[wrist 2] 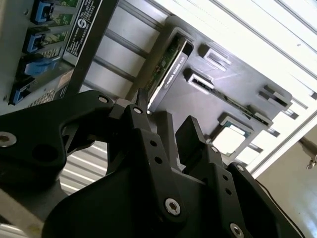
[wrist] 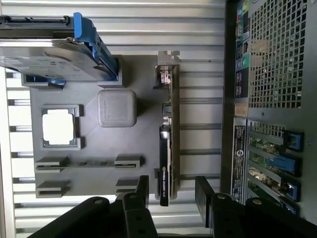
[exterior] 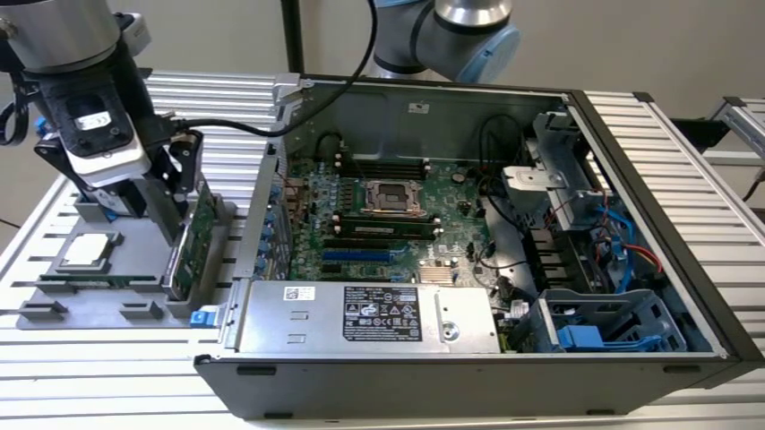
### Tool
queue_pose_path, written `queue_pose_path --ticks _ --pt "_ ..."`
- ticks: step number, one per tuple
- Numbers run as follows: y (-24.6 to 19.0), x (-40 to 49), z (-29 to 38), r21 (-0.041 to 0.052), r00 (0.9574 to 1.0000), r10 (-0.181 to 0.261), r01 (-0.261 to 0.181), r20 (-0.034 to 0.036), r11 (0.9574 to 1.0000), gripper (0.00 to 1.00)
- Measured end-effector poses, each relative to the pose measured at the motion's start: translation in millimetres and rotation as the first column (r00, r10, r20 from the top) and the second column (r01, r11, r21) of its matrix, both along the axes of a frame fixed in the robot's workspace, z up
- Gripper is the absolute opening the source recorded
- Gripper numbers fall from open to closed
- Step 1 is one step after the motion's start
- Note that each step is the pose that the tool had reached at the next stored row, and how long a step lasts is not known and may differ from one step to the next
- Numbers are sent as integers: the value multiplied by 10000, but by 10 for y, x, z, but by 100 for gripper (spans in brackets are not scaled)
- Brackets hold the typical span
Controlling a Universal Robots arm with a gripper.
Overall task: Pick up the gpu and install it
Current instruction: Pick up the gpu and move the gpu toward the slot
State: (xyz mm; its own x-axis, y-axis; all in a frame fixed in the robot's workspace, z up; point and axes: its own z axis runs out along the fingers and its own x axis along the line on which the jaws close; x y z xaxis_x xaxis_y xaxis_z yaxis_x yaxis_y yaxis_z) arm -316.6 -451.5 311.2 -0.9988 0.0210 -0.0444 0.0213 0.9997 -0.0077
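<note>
The gpu (exterior: 192, 240) stands on its long edge in a slot of the grey fixture tray (exterior: 125, 255), at the exterior view's left, beside the open computer case (exterior: 622, 179). In the first wrist view the gpu (wrist: 168, 129) shows its thin black and green edge and its silver end bracket. My gripper (wrist: 172, 191) is open just above it, one black finger on each side of the card's near end, with a gap to the card on both sides. The second wrist view shows the gpu (wrist 2: 166, 69) beyond my gripper (wrist 2: 166, 130).
On the tray lie a silver hard drive in a blue frame (wrist: 54, 54), a square chip (wrist: 58, 126) and a grey block (wrist: 117, 107). Inside the case are the motherboard (exterior: 382, 215), a power supply (exterior: 371, 318) and blue drive cages (exterior: 597, 327).
</note>
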Motion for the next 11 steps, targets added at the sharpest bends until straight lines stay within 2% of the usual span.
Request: queue_pose_path --ticks 6,11 --pt "10 -2 -50 -1 10000 -8 8 0 10000 100" --pt "60 -1 -84 0 10000 -23 23 2 10000 100"
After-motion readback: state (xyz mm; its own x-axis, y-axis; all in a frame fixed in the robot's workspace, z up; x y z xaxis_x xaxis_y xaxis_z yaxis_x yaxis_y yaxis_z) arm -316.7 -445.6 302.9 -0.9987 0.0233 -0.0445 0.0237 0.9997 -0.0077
